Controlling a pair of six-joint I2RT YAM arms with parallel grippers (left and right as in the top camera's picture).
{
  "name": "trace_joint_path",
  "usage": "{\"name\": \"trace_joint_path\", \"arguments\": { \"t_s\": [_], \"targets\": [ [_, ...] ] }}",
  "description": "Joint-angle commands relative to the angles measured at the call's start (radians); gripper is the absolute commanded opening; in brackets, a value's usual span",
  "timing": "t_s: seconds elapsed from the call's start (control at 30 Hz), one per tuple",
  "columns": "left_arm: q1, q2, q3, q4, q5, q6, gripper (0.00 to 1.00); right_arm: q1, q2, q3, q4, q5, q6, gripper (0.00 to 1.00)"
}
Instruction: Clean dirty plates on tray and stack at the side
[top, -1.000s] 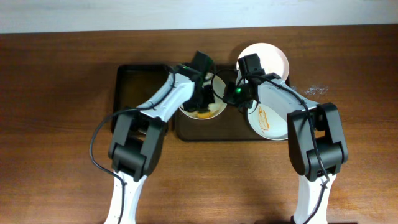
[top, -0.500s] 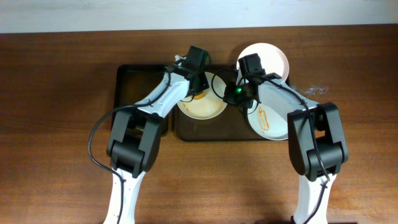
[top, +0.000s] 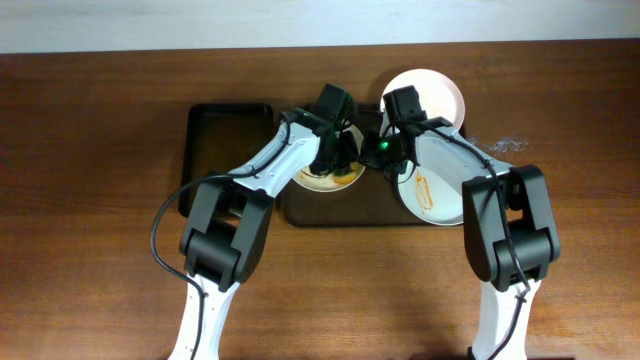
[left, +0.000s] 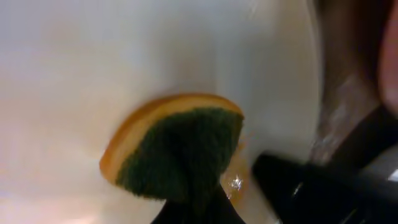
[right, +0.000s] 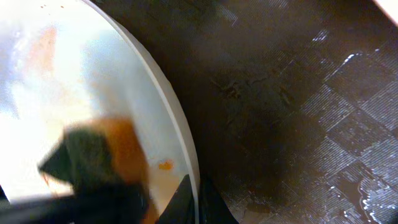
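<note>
A dirty white plate (top: 308, 181) lies on the dark tray (top: 225, 130). My left gripper (top: 338, 160) is shut on an orange sponge with a green scouring face (left: 180, 149) and presses it onto the plate's inside (left: 93, 68); its fingers (left: 193, 208) show only at the frame's bottom edge. My right gripper (top: 368, 152) is shut on the plate's right rim. In the right wrist view its fingers (right: 191, 196) pinch the rim (right: 168, 118), with the sponge (right: 99, 155) to the left. An orange smear (right: 165, 165) sits near the rim.
Two more white plates are to the right: one at the back (top: 440, 95), and one nearer (top: 440, 195) with an orange smear. The tray's left compartment holds nothing. The tray floor (right: 298, 93) is wet and scuffed. Brown table (top: 90, 200) surrounds it.
My left gripper has swept the sponge across the plate, to the upper left and then back to the right side near my right gripper. The right arm has not moved.
</note>
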Motion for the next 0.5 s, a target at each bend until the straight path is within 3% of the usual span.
{"name": "trace_joint_path", "arguments": {
  "t_s": [0.0, 0.17, 0.27, 0.4, 0.47],
  "targets": [
    [0.080, 0.089, -0.047, 0.048, -0.158, 0.029, 0.00, 0.000, 0.050, -0.029, -0.011, 0.024, -0.032, 0.04],
    [0.182, 0.077, 0.072, -0.061, 0.013, 0.051, 0.00, 0.000, 0.050, -0.029, -0.011, 0.024, -0.032, 0.04],
    [0.220, 0.047, 0.236, -0.260, 0.103, 0.163, 0.00, 0.000, 0.050, -0.029, -0.011, 0.023, -0.033, 0.04],
    [0.228, -0.026, 0.452, -0.471, 0.120, 0.302, 0.00, 0.000, 0.050, -0.029, -0.012, -0.047, -0.090, 0.04],
    [0.254, -0.061, 0.566, -0.542, 0.120, 0.303, 0.00, -0.001, 0.042, -0.026, -0.018, -0.107, -0.148, 0.04]
  ]
}}
